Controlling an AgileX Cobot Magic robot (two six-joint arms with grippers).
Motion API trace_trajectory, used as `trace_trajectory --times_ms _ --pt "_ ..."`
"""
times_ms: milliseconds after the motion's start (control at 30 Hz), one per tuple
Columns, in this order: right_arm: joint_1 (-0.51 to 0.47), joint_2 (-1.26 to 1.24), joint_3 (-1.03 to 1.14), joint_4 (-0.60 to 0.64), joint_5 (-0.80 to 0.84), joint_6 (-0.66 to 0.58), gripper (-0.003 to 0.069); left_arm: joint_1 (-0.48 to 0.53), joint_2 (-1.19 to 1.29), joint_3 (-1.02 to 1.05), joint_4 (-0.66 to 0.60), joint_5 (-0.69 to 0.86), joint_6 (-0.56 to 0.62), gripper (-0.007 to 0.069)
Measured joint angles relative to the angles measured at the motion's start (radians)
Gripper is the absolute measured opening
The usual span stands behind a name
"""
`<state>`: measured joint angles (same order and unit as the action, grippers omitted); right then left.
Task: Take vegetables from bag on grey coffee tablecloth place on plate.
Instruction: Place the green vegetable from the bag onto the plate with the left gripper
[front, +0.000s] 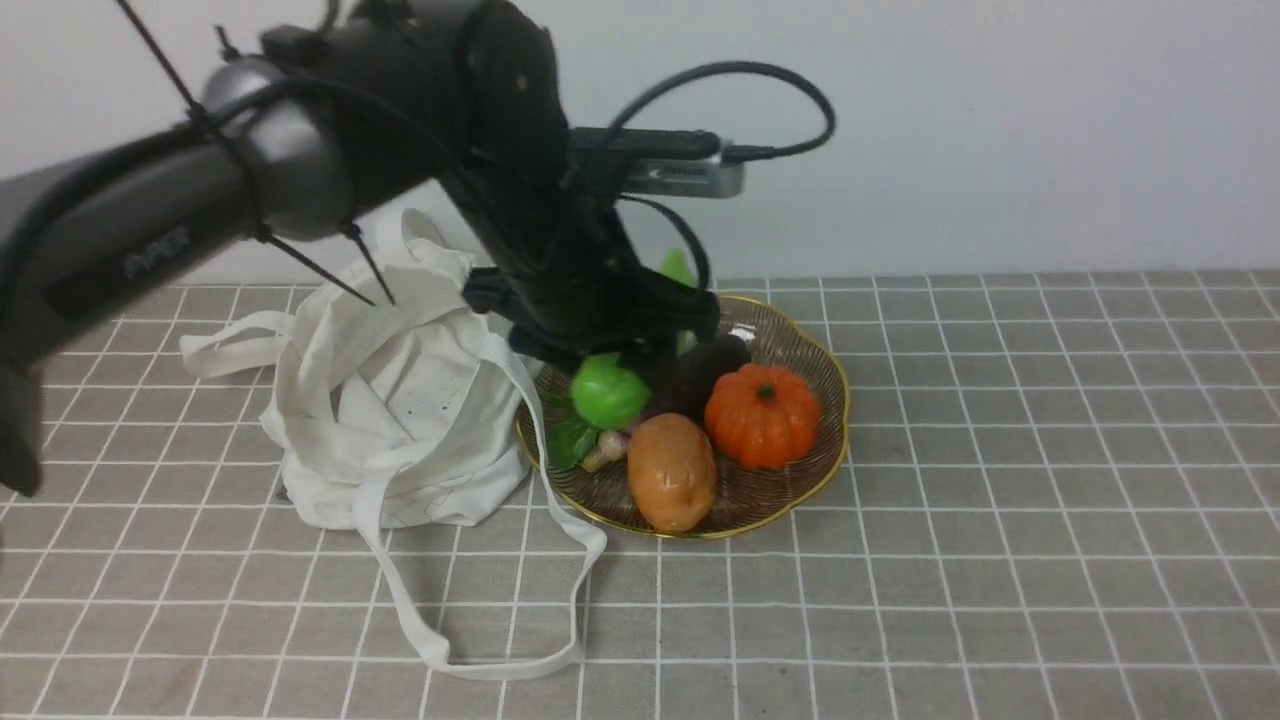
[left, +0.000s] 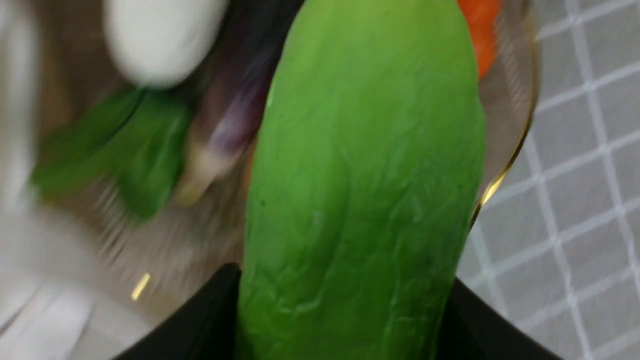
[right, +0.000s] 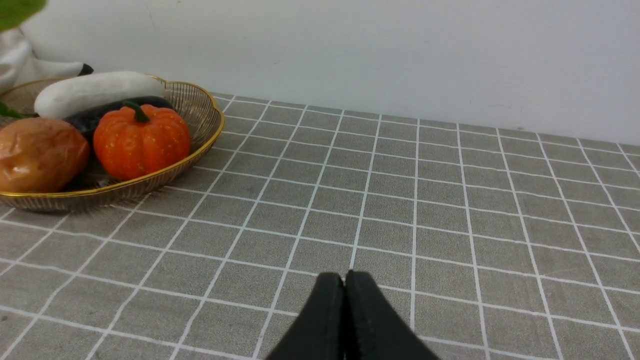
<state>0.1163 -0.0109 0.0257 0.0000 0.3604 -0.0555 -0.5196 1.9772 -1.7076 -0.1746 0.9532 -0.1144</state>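
My left gripper (front: 610, 355) is shut on the green gourd (front: 608, 392) and holds it over the left part of the plate (front: 812, 460). In the left wrist view the green gourd (left: 365, 185) fills the middle, held between the two black fingers (left: 210, 320), above the plate's gold rim (left: 505, 172). The white cloth bag (front: 400, 400) lies slumped left of the plate on the tablecloth (front: 1000, 500). My right gripper (right: 345, 287) is shut and empty, low over the tablecloth (right: 400, 200), right of the plate (right: 200, 145); it does not show in the front view.
The plate holds an orange pumpkin (front: 762, 415), a brown potato (front: 672, 470), a dark purple eggplant (front: 705, 370), a white oblong vegetable (right: 95, 92) and a dark green leaf (front: 572, 440). The bag's long strap (front: 480, 640) trails toward the front. A pale wall stands behind.
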Motion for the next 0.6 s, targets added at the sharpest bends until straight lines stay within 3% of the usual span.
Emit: trace_trajectory --times_ms 200,467,600 --pt "0.0 0.0 0.0 0.0 0.0 0.0 -0.0015 -0.015 0.095 0.001 0.017 -0.211 -0.001 0.0387" --pt "0.0 0.0 0.0 0.0 0.0 0.0 -0.0015 -0.013 0.138 0.001 0.022 -0.3 -0.002 0.0395" --pt "0.0 0.0 0.0 0.0 0.0 0.0 -0.0015 -0.013 0.15 0.001 0.025 -0.303 -0.001 0.0523"
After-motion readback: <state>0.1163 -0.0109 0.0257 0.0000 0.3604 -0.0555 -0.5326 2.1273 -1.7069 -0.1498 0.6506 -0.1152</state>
